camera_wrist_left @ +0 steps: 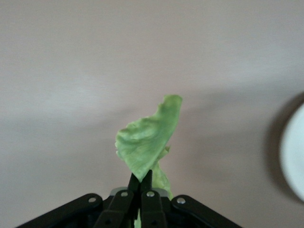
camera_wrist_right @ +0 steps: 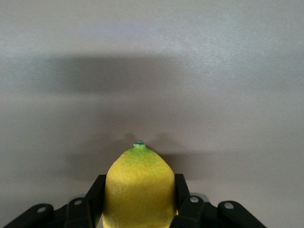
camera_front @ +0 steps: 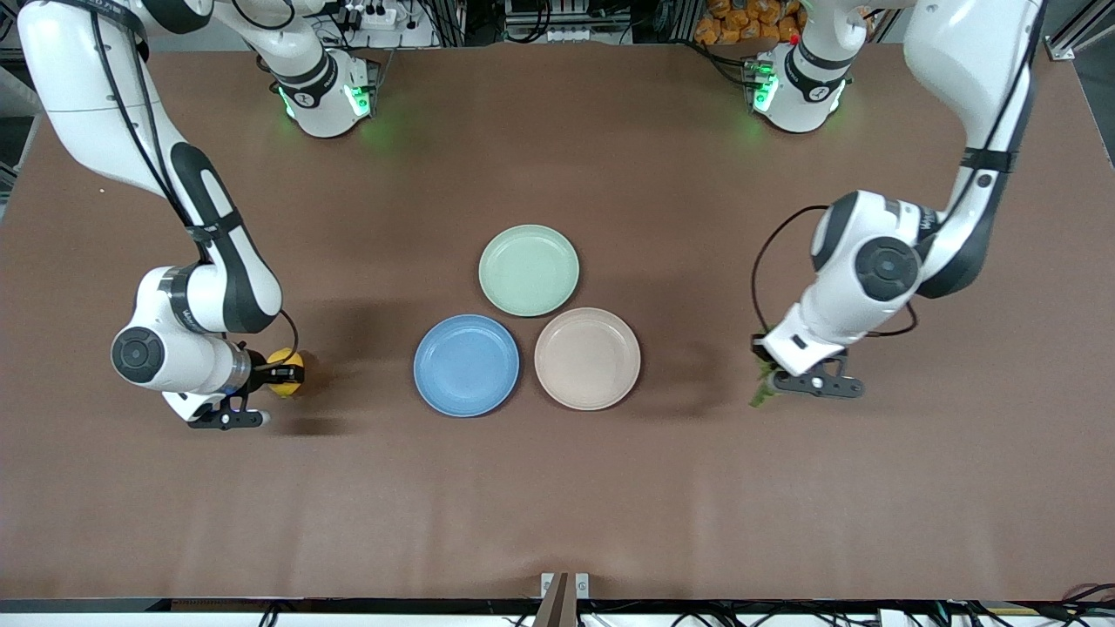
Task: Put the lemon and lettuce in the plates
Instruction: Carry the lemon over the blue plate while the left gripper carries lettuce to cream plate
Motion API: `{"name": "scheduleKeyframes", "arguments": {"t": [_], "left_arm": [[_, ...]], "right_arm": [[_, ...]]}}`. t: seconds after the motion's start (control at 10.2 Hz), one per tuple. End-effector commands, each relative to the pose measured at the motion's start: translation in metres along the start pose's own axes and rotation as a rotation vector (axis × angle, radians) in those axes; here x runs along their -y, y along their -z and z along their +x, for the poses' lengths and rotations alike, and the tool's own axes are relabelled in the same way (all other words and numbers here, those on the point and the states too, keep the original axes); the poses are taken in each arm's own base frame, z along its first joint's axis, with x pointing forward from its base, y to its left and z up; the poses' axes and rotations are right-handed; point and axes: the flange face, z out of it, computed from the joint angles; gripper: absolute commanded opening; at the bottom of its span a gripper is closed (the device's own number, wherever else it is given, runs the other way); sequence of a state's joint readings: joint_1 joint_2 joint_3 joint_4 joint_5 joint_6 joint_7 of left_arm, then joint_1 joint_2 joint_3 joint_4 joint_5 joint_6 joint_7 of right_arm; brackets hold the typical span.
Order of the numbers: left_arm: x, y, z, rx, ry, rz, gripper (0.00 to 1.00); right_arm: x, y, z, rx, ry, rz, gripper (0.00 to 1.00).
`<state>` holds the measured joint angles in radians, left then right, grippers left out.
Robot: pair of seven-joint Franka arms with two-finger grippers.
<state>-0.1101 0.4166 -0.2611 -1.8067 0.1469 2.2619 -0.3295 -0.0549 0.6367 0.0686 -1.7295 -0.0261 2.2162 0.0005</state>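
Note:
My right gripper (camera_front: 280,375) is shut on the yellow lemon (camera_front: 286,372) and holds it just above the brown table toward the right arm's end; in the right wrist view the lemon (camera_wrist_right: 138,190) sits between the fingers, tip pointing away. My left gripper (camera_front: 766,370) is shut on the green lettuce (camera_front: 761,388) above the table toward the left arm's end; the leaf (camera_wrist_left: 148,140) sticks out past the closed fingertips. The blue plate (camera_front: 466,365) and the beige plate (camera_front: 587,358) lie side by side at mid-table, both empty.
A pale green plate (camera_front: 529,269) lies farther from the front camera, close to the other two. A pale plate rim (camera_wrist_left: 292,152) shows at the edge of the left wrist view. Bare brown table surrounds the plates.

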Motion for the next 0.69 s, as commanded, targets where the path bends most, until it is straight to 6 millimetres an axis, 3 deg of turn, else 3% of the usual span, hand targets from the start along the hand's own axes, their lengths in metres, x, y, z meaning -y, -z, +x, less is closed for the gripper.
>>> {"name": "scheduleKeyframes", "arguments": {"t": [0.0,0.1,0.29,0.39,0.59], "left_arm": [[-0.071,0.002,-0.009,0.005,0.079,0.002,0.0],[-0.101,-0.001,-0.011,0.002,0.133,-0.009,0.0],[-0.166,-0.023,-0.033,0.03,0.205,-0.013,0.0],[-0.19,-0.038,-0.045,0.048,0.226,-0.005,0.0],[-0.219,-0.059,-0.056,0.067,0.251,0.004,0.0]], "right_arm": [[0.028,0.067,0.017,0.017,0.012,0.015,0.0],[0.045,0.08,0.022,0.017,-0.024,0.013,0.0],[0.121,0.084,0.02,0.013,-0.095,0.09,0.0],[0.156,0.084,0.022,0.005,-0.133,0.101,0.0],[0.216,0.08,0.026,-0.062,-0.222,0.15,0.0]]}}
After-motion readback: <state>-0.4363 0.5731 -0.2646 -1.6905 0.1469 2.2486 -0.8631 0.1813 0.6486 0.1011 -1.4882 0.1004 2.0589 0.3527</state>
